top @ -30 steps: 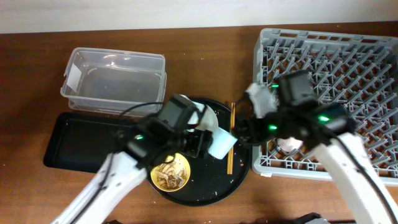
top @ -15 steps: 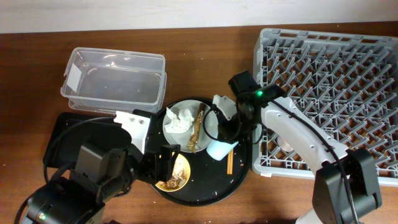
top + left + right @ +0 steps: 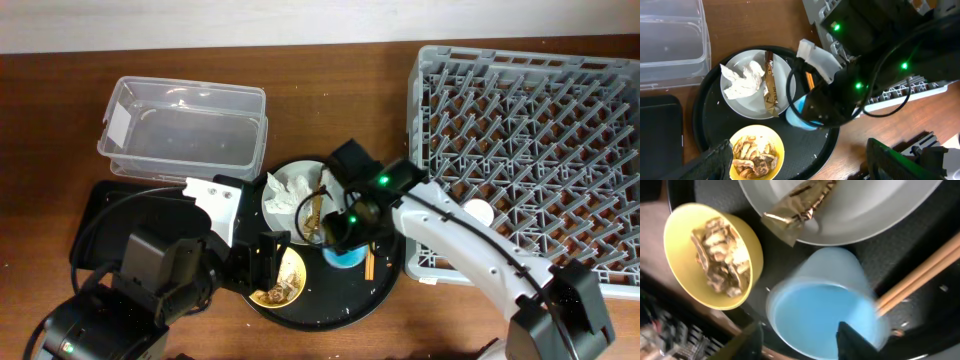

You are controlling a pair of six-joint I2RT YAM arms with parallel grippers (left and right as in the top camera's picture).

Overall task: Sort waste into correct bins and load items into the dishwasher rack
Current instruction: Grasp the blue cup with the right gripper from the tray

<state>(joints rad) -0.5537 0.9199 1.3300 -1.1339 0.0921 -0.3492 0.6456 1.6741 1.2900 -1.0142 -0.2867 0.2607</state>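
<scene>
Over the last 1 s the right pincer (image 3: 801, 341) has left the rack-side edge of the large round black tray (image 3: 385, 288) and swung in directly above the small blue cup (image 3: 822, 312). The cup stands on that tray, just beside the pair of thin wooden chopsticks (image 3: 920, 275) and near the pale grey-green round plate (image 3: 285, 212). 0.5 s ago the cup looked pale and tipped; now its blue inside faces straight up. The right pincer is released: its 2 fingers are spread, 1 outside the cup's wall and 1 over its mouth, gripping nothing yet. This reads as lining up to take the cup by its rim for the large square grey plastic dishwasher rack (image 3: 540, 130), where 1 small pale round cup (image 3: 480, 212), probably the pink one, already sits near the front edge. The left pincer (image 3: 799, 152), which was over the plate 1 s ago, has drawn back and has not moved for 0.5 s, its fingers wide apart and empty above the tray. No waste is sorted. The crumpled white tissue (image 3: 742, 80) and long brown-and-gold wrapper (image 3: 771, 82) lie on the plate, and the tan food scraps (image 3: 722, 260) fill the small yellow bowl (image 3: 777, 145). The clear plastic tub (image 3: 185, 130) and the shallow black rectangular tray (image 3: 115, 225) wait on the wooden surface (image 3: 330, 100).
</scene>
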